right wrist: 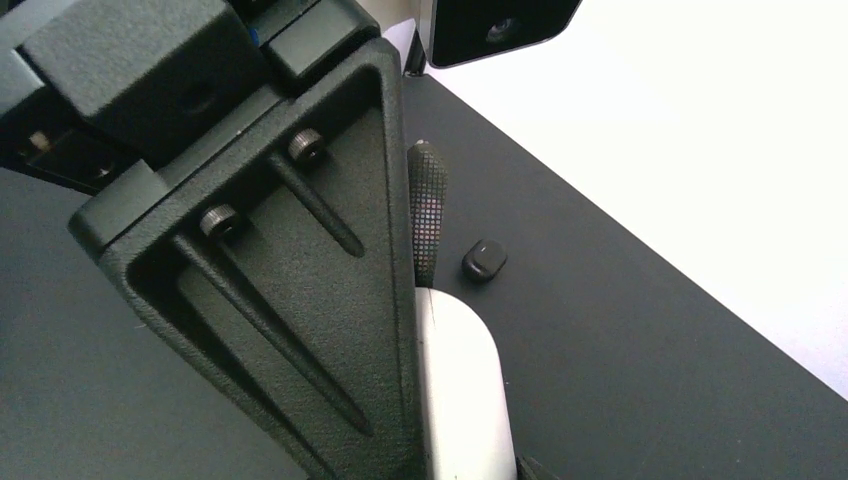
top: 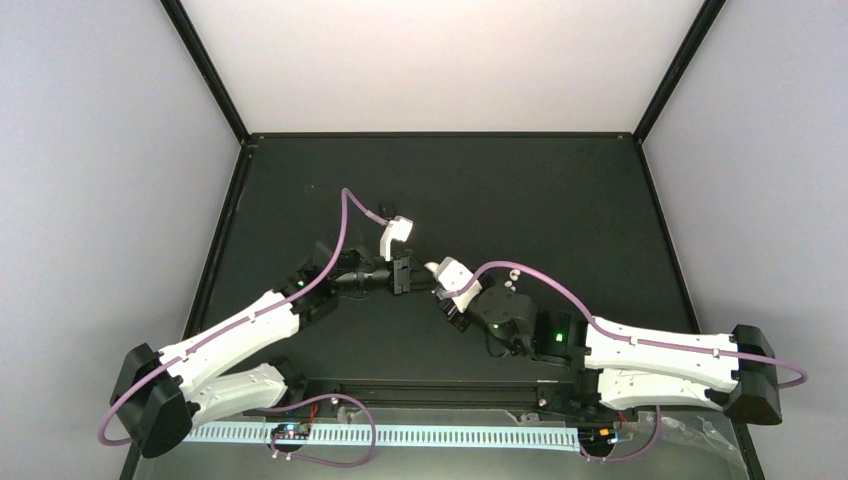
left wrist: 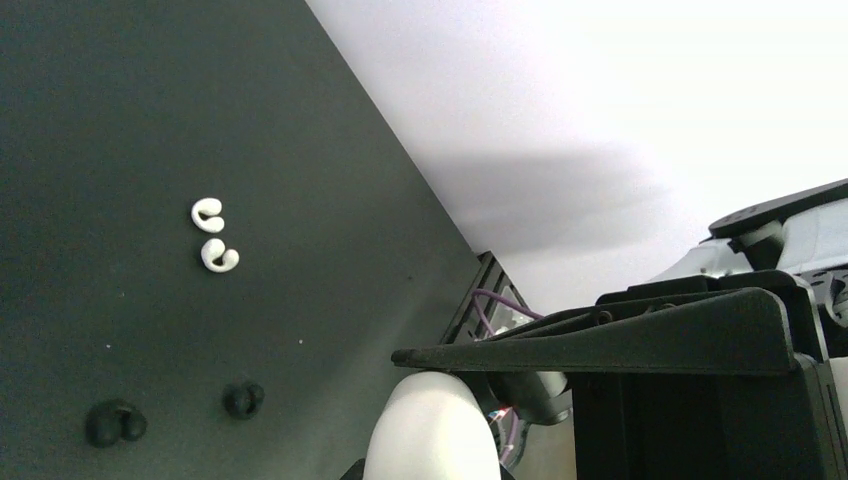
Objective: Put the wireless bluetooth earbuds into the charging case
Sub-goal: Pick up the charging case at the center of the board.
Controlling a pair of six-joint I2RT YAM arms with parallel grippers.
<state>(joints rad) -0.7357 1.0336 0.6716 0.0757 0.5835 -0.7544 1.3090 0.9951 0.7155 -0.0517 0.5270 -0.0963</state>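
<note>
A white charging case (left wrist: 432, 430) hangs above the table between both grippers, seen in the right wrist view as a rounded white slab (right wrist: 460, 390). My left gripper (top: 408, 275) is shut on one end of it, with the upper finger (left wrist: 600, 345) pressed on the case. My right gripper (top: 447, 295) is shut on the other end, its broad finger (right wrist: 300, 300) flat against the case side. Two white wireless bluetooth earbuds (left wrist: 208, 214) (left wrist: 219, 256) lie on the black table. Two black earbuds (left wrist: 115, 422) (left wrist: 243, 399) lie nearer. Whether the case lid is open is hidden.
A small black oval case (right wrist: 484, 261) lies on the table beyond the white case. The black table (top: 560, 200) ends at a raised black rim (top: 440, 134) against white walls. A purple cable (top: 350, 205) loops above the left wrist.
</note>
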